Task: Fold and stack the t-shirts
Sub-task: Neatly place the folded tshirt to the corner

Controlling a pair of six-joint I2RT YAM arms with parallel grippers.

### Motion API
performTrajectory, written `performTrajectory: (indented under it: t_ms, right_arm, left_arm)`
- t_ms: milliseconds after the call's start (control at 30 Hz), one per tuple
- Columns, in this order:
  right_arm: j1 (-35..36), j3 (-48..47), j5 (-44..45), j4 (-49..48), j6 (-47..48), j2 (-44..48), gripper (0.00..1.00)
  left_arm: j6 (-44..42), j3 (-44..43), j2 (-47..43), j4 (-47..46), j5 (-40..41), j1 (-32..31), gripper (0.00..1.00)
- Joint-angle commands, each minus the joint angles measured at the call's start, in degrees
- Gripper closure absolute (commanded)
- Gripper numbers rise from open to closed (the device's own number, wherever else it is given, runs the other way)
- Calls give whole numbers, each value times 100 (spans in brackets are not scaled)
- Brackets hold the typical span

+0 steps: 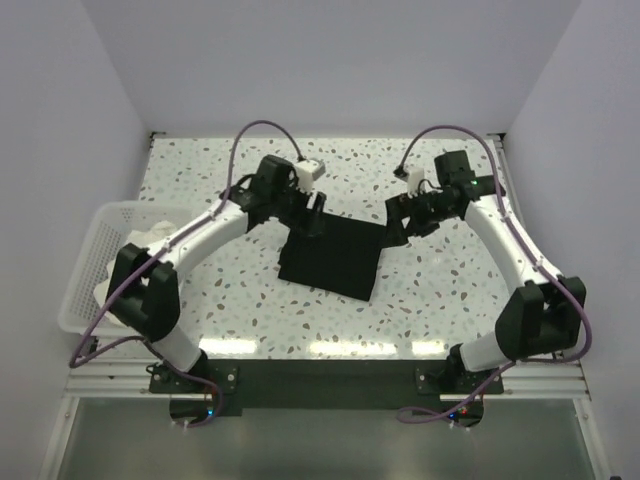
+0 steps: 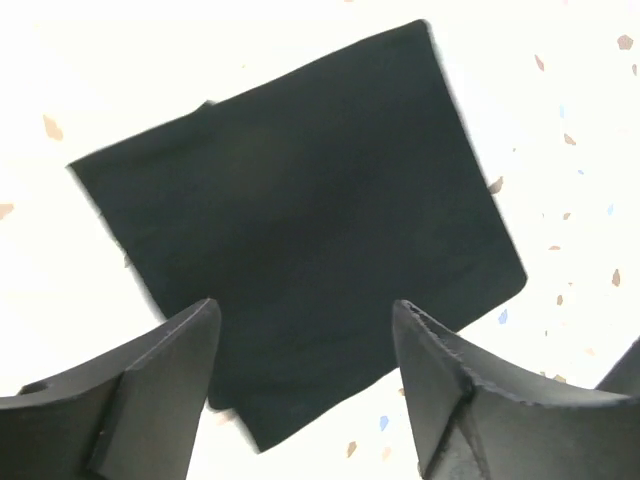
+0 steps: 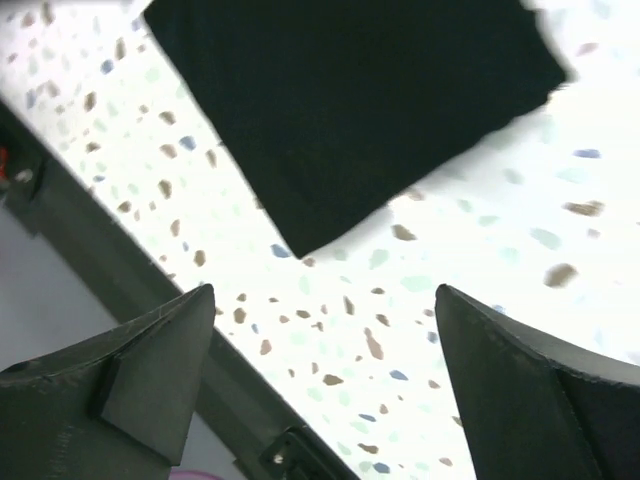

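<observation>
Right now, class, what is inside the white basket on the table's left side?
A crumpled white t-shirt lies in the basket. The left arm covers part of it, and anything beneath the fabric is hidden.

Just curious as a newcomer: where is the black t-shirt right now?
In the top view, the black t-shirt lies folded flat on the table, between the left claw and right claw, right of the basket.

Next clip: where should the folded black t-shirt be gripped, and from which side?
Likely best: pinch the black t-shirt at its far corners, coming down from above. It lies flat as a folded rectangle, so only edges give purchase; the left gripper and right gripper hover open nearby.
</observation>
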State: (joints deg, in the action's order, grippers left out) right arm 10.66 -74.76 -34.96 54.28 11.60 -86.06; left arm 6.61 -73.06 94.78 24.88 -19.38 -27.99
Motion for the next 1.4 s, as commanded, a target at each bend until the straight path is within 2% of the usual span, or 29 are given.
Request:
performTrajectory:
  t_ms: [0,167,233,400,533,633,800,1000,1200,1367]
  right_arm:
    - [-169,-65,928,21,-52,238,4]
    - [-371,-21,1167,48,27,634,1]
    - [-397,31,1158,82,1,748,1]
    - [-406,260,1202,21,-78,942,1]
    - [-406,287,1307,21,-87,942,1]
    - [-424,234,1404,21,-9,855,1]
    - [-450,41,1457,21,62,583,1]
    - [-477,-161,1492,-5,124,310,1]
    - [-485,-293,1501,3,150,177,1]
    - [-494,-267,1536,21,185,186,1]
  left_arm:
    - [209,-103,21,51,2320,-1058,24]
    - [271,-341,672,394,2957,-1823,18]
    - [140,-341,1049,350,2984,-1982,4]
    - [95,-578,1771,456,2808,-1930,3]
    - [-133,-1008,2307,666,2422,-1421,4]
    - [-484,-1552,2693,903,2210,-466,5]
    - [-1450,-2958,3616,1598,2061,695,5]
    - [-2232,-4663,4627,2274,2263,1585,5]
    - [-3147,-5174,5067,2231,2509,2385,2]
    - [-3184,-5263,5191,2258,2631,2964,4]
